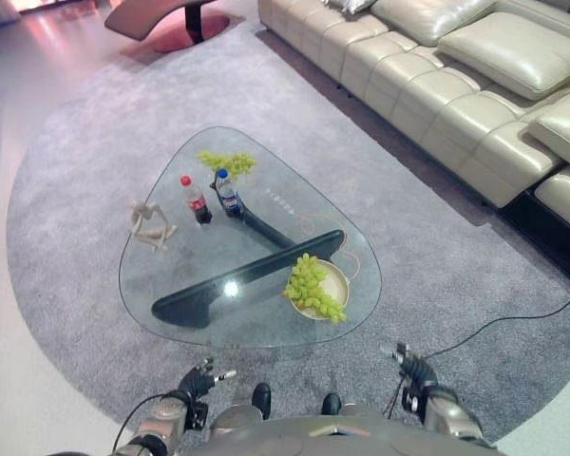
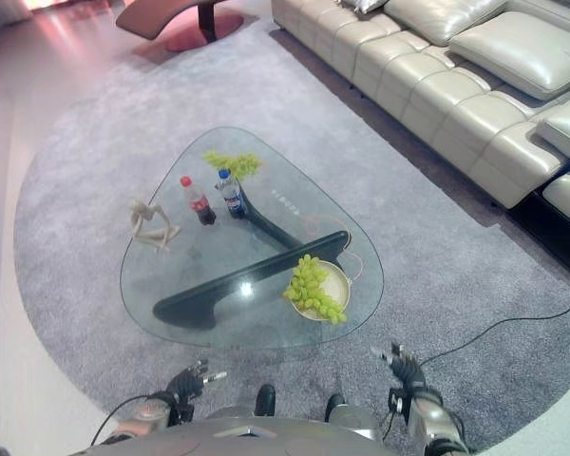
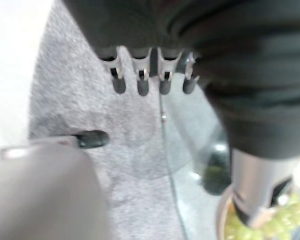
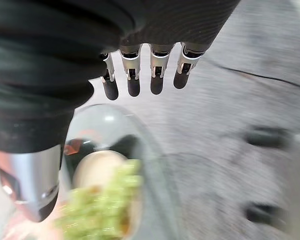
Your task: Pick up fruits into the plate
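Note:
A bunch of green grapes [image 1: 314, 288] lies on a cream plate [image 1: 339, 275] at the near right of the glass table [image 1: 294, 209]. A second bunch of green grapes [image 1: 229, 162] rests on the glass at the far side. My left hand [image 1: 198, 382] hangs low at the near left, off the table, fingers relaxed and holding nothing. My right hand [image 1: 413, 369] hangs at the near right over the carpet, fingers straight and holding nothing. The plate with grapes [image 4: 97, 212] also appears in the right wrist view, beyond the fingers [image 4: 133, 85].
Two small drink bottles, one red-capped [image 1: 196, 200] and one blue-capped [image 1: 228, 193], stand mid-table. A pale figurine [image 1: 148, 225] sits at the table's left. A cream leather sofa [image 1: 456, 85] runs along the right. Grey carpet [image 1: 85, 161] surrounds the table.

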You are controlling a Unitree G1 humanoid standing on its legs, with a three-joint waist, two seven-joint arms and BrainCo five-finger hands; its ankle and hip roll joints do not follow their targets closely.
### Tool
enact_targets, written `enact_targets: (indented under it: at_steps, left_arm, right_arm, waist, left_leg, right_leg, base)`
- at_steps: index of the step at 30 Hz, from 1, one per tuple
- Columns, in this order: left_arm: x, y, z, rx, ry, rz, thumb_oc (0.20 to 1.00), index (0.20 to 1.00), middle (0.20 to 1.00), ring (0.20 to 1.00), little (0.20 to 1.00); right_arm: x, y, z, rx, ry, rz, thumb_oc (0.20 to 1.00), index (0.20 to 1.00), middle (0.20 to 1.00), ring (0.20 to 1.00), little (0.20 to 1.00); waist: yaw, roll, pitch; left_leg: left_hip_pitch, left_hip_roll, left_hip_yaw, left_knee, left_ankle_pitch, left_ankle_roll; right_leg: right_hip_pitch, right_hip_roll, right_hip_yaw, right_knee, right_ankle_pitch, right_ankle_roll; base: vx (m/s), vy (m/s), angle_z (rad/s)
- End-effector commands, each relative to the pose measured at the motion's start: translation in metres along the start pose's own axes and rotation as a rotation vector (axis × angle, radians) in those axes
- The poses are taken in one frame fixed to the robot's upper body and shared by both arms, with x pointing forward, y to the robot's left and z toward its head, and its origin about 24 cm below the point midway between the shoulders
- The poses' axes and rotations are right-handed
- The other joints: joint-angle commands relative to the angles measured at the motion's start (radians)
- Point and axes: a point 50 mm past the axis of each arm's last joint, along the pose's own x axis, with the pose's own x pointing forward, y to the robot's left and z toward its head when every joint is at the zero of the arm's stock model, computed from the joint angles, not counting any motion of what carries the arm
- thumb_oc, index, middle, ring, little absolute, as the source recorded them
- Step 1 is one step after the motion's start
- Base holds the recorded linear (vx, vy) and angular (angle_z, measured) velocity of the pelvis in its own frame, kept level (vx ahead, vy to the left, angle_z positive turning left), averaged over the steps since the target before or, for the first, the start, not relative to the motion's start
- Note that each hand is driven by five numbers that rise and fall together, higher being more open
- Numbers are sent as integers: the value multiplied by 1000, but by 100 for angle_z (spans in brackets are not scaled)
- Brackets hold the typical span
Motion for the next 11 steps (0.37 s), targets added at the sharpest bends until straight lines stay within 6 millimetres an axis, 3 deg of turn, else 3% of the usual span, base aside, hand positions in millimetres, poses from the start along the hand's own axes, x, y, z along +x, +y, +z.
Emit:
enact_targets:
  at_steps: [1, 7, 11]
  left_arm:
    - [1, 0, -4, 32, 37, -8, 1000, 1000, 1000, 1000, 1000]
    - [-2, -1, -20, 12, 123, 8, 1000, 1000, 1000, 1000, 1000]
    - [-2, -2, -24, 29, 150, 16, 1000, 1000, 1000, 1000, 1000]
  right_arm:
    - [4, 3, 15, -1, -72, 36, 1000, 1000, 1000, 1000, 1000]
    - [-4, -1, -28, -44, 163, -14, 1000, 1000, 1000, 1000, 1000]
    - [-6, -1, -35, -66, 201, -22, 1000, 1000, 1000, 1000, 1000]
  waist:
    - [3, -2, -11]
    - [-11, 10, -30]
    - [-11, 16, -35]
  left_leg:
    - [38, -44, 106, 52, -173, 54]
    - [70, -39, 119, 36, -181, 58]
    - [79, -40, 114, 30, -180, 60]
  right_leg:
    - [-36, -2, 96, 29, 10, 31]
    - [-9, 7, 120, 7, 12, 27]
    - [1, 8, 126, -2, 14, 27]
  base:
    - [23, -3, -11]
    - [-2, 4, -17]
    - [2, 3, -15]
